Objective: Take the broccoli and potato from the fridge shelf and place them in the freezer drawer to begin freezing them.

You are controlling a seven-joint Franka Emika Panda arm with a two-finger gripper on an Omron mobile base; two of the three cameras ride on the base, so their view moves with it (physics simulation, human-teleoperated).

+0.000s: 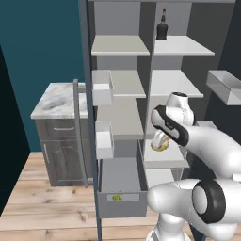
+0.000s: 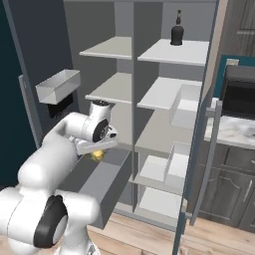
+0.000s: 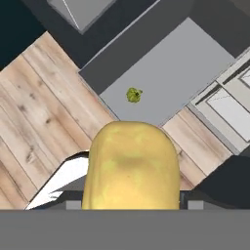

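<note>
My gripper [image 1: 159, 140] is shut on the potato [image 3: 131, 166], a smooth golden-yellow lump that hides my fingertips in the hand view. It hangs above the open freezer drawer [image 3: 180, 68], a wide grey box pulled out at the fridge's foot. The broccoli [image 3: 134, 94], a tiny yellow-green sprig, lies on the drawer's floor near its front wall. From the left base view the potato [image 1: 160, 147] peeks out under the hand, to the right of the drawer [image 1: 120, 207]. In the right base view the potato [image 2: 98, 155] shows against the drawer's [image 2: 107, 187] far side wall.
A dark bottle [image 1: 161, 29] stands on the top right shelf. Pale door bins [image 1: 103, 89] hang on the open left door, and another bin [image 2: 57, 85] on the right door. A marble-topped cabinet [image 1: 56, 101] stands left of the fridge. Wooden floor [image 3: 39, 107] lies around the drawer.
</note>
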